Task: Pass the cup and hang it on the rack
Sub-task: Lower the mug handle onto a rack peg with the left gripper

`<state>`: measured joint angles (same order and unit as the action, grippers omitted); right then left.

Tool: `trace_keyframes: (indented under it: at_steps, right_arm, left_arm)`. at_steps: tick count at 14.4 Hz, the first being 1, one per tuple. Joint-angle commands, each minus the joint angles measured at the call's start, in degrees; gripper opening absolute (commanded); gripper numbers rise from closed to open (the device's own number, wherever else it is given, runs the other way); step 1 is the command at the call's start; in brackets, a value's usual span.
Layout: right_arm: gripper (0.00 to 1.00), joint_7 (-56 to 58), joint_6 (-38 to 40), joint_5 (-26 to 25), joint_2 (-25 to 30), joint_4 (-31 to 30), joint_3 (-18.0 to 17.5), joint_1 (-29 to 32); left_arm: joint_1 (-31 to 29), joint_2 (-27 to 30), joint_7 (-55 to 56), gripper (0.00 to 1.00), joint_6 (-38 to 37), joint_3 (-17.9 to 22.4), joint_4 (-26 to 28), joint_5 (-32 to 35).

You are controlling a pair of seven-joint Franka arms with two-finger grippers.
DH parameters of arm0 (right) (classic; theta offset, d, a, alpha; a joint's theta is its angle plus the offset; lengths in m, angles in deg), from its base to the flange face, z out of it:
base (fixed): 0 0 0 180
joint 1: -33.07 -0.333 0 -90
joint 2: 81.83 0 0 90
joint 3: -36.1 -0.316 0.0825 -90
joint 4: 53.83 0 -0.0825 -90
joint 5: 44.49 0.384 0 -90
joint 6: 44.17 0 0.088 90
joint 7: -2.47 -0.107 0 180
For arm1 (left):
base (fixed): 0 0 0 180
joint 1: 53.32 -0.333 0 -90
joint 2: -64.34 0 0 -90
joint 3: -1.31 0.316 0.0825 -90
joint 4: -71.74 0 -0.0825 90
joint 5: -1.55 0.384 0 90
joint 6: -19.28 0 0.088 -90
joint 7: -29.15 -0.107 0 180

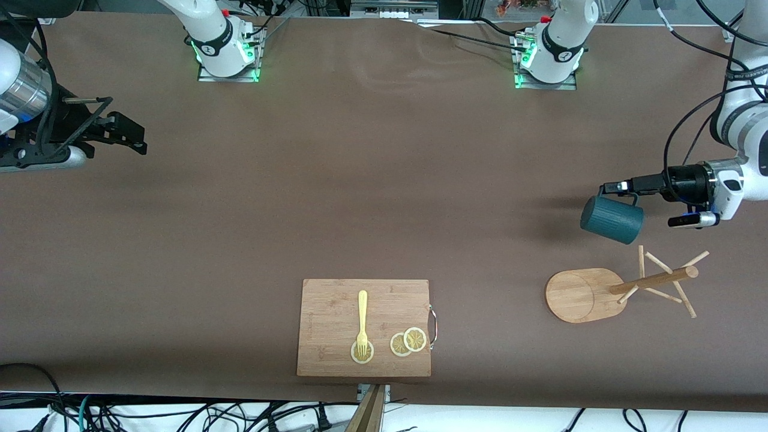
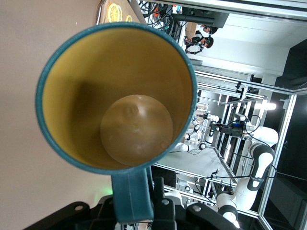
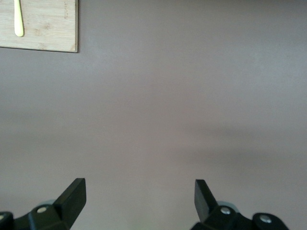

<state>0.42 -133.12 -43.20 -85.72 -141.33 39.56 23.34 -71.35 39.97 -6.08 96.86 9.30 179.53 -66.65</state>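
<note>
Handover looks done: left gripper (image 1: 609,187) pinches the ribbed teal-blue, yellow-lined cup (image 1: 612,219) by its handle above the light wooden mug-tree rack (image 1: 624,287), hanging remains, while right gripper (image 1: 129,133) waits spread.

No words, numbers or brand names can be read anywhere. The only signs are small round emblems on the black bands of the two white arm bases (image 1: 217,45) (image 1: 555,51), too small to make out. The ribbed dark teal-blue mug (image 1: 612,219) and the light wooden cutting board (image 1: 364,327) show plain surfaces.
</note>
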Motion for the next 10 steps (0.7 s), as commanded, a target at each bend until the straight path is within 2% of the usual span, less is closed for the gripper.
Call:
trace_keyframes:
  at_steps: [1,4,7,10]
  right_arm:
    - [1.0,0.73,0.18,-0.06,-0.24,0.92,-0.39,0.33]
    - [1.0,0.73,0.18,-0.06,-0.24,0.92,-0.39,0.33]
    - [1.0,0.73,0.18,-0.06,-0.24,0.92,-0.39,0.33]
    - [1.0,0.73,0.18,-0.06,-0.24,0.92,-0.39,0.33]
  left_arm:
    - [-1.65,-3.66,-0.98,0.0,-2.53,-0.43,-4.95,-1.41]
    - [-2.97,-7.08,-1.94,0.0,-2.62,-0.96,-8.46,-1.76]
    - [-2.98,-7.7,-2.3,0.0,-2.53,-1.31,-8.91,-3.16]
    - [-2.8,-7.44,-3.09,0.0,-2.35,-4.03,-8.91,-3.08]
